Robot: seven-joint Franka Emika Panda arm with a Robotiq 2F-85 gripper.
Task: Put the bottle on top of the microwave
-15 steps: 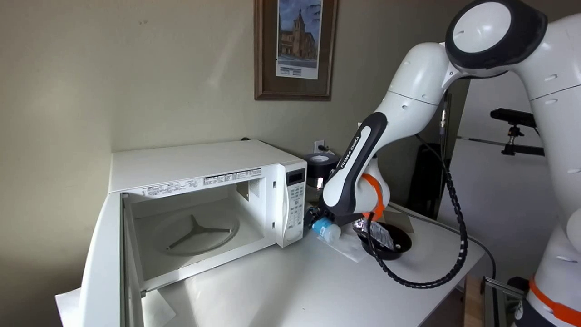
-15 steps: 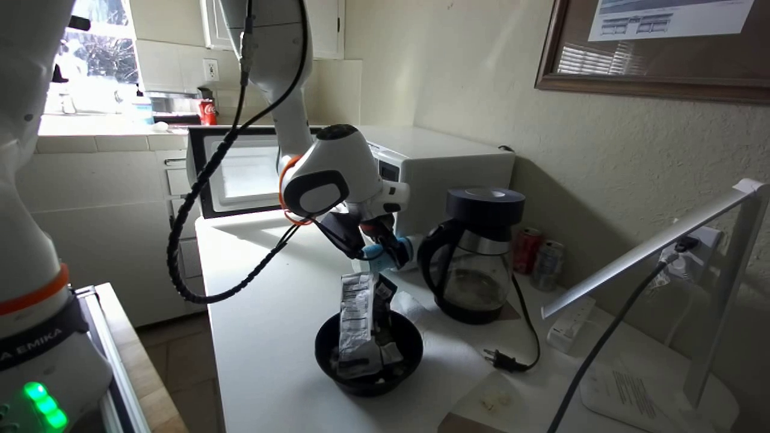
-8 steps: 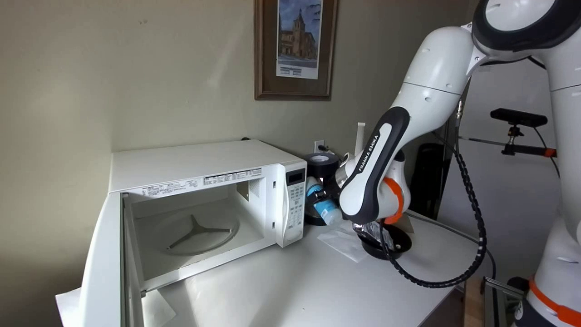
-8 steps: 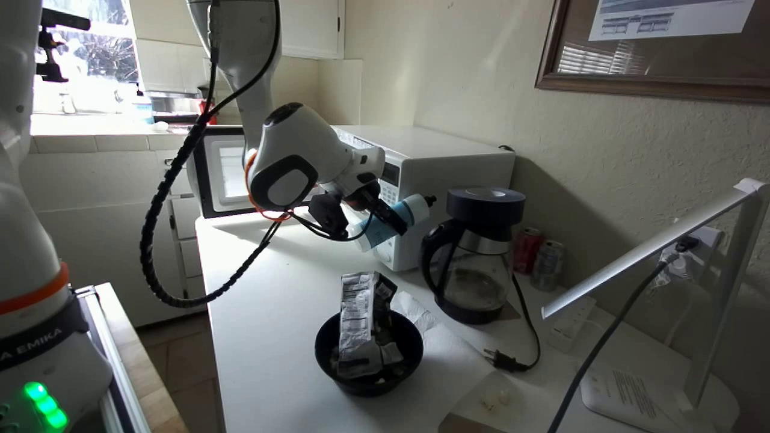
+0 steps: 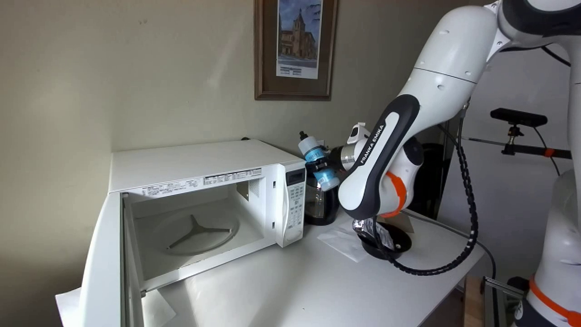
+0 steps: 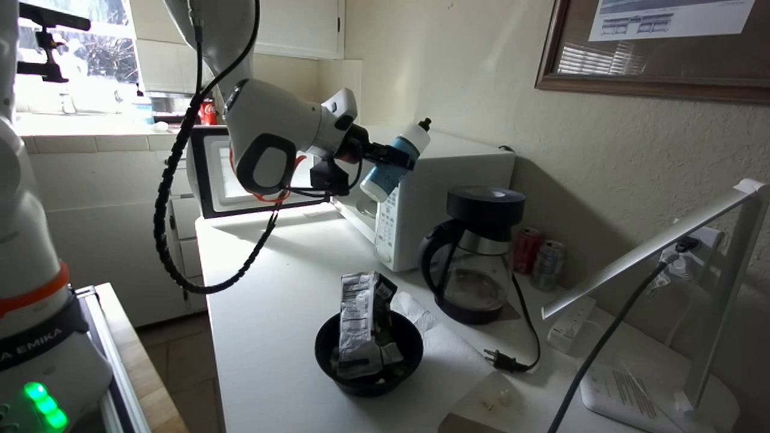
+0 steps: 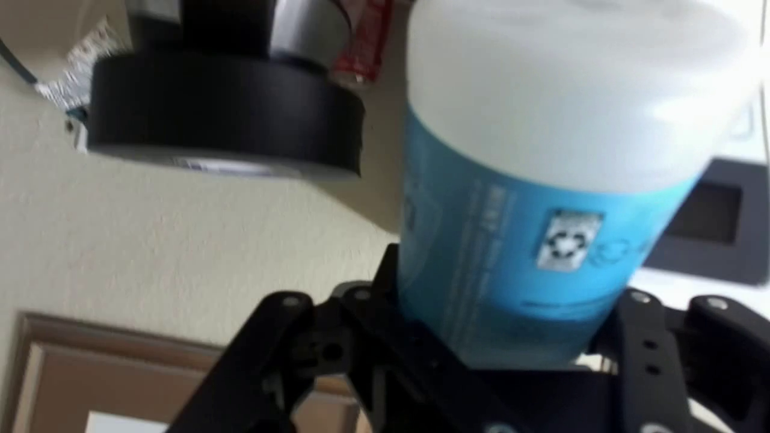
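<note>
Gripping the blue-labelled plastic bottle [image 7: 547, 204] around its middle, jaws drawn in to its width, the Robotiq gripper [image 5: 319, 164] holds it tilted, cap [image 6: 425, 124] up, beside the white microwave [image 5: 195, 163]; its base [image 6: 375, 190] hangs free, likely so it can stand on top.

We are holding our arm [image 5: 435, 86] bent, sloping from a high elbow [image 5: 526, 20] down to the wrist [image 6: 271, 120]; our jaws are pointing out sideways from there, nearly level, and are clamping, the black fingers [image 7: 639, 337] pressing in from both sides.
</note>
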